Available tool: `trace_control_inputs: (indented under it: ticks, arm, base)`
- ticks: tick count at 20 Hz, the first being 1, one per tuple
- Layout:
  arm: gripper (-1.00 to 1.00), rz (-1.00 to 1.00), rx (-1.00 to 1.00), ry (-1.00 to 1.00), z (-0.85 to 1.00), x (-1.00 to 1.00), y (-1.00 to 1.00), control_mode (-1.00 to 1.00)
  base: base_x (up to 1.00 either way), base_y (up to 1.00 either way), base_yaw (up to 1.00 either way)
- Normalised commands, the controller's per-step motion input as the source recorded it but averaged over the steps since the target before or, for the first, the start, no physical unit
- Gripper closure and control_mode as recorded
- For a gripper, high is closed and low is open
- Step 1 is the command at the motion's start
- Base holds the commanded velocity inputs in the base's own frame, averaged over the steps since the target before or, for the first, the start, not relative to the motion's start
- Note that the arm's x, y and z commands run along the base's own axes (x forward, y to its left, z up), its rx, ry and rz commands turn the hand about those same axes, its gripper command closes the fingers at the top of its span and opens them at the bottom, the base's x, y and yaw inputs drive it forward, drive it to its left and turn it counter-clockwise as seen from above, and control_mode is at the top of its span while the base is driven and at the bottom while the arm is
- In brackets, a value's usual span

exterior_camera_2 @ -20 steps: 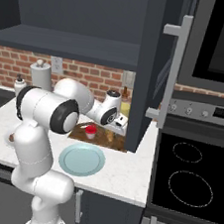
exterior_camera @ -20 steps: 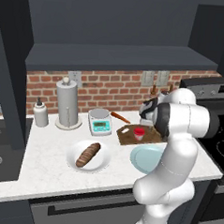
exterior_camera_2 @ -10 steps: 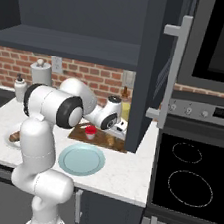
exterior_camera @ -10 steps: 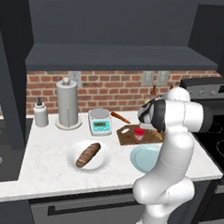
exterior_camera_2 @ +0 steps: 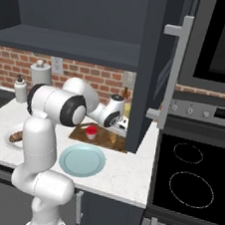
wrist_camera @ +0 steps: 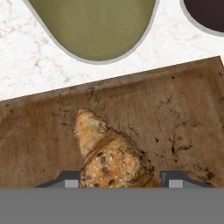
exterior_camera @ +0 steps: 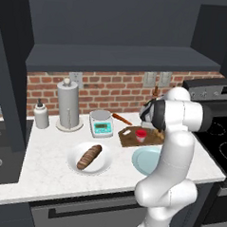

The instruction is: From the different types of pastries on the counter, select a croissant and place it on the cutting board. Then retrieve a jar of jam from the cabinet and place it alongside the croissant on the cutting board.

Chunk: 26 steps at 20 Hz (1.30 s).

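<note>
The croissant (wrist_camera: 111, 157), golden-brown and ridged, lies on the dark wooden cutting board (wrist_camera: 175, 109) between my finger tips. My gripper (wrist_camera: 124, 181) is shut on it, low over the board's right end (exterior_camera_2: 118, 131). In the right base view the croissant (exterior_camera_2: 112, 137) shows as a small brown bit under the hand. The small red jar of jam (exterior_camera: 141, 134) stands on the cutting board (exterior_camera: 128, 137) just left of the hand, also seen from the right as the jar (exterior_camera_2: 91, 132). My arm hides the board's right end in the left base view.
A dark scored loaf (exterior_camera: 89, 157) lies on a white plate. A pale blue plate (exterior_camera: 148, 160) sits in front of the board. A yellow canister (wrist_camera: 96, 26) and a dark canister (wrist_camera: 205, 13) stand just beyond the board. Scale (exterior_camera: 101, 124), paper towel roll (exterior_camera: 68, 105), stove (exterior_camera_2: 190, 185) at right.
The arm's upper part has swung slightly while the hand stays low over the board's right end. The jaws have drawn in a little onto the croissant.
</note>
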Motion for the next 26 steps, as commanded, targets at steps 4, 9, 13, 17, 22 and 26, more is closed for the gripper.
trace_control_inputs:
  ticks: [4, 9, 13, 17, 22, 26]
  arm:
    - [-1.0, 0.0, 0.0, 0.0, -0.17, 0.0, 0.0, -1.0]
    - [-1.0, 0.0, 0.0, 0.0, -0.09, 0.02, 0.0, -1.0]
    - [-1.0, 0.0, 0.0, 0.0, 0.0, 0.0, 0.0, -1.0]
    - [-1.0, 0.0, 0.0, 0.0, 0.0, 0.0, 0.0, -1.0]
    - [-1.0, 0.0, 0.0, 0.0, 0.49, -0.03, 0.0, -1.0]
    - [-1.0, 0.0, 0.0, 0.0, 1.0, -0.12, 0.0, -1.0]
  base:
    - [0.0, 0.0, 0.0]
    - [0.0, 0.0, 0.0]
    - [0.0, 0.0, 0.0]
    - [0.0, 0.0, 0.0]
    - [0.0, 0.0, 0.0]
    - [0.0, 0.0, 0.0]
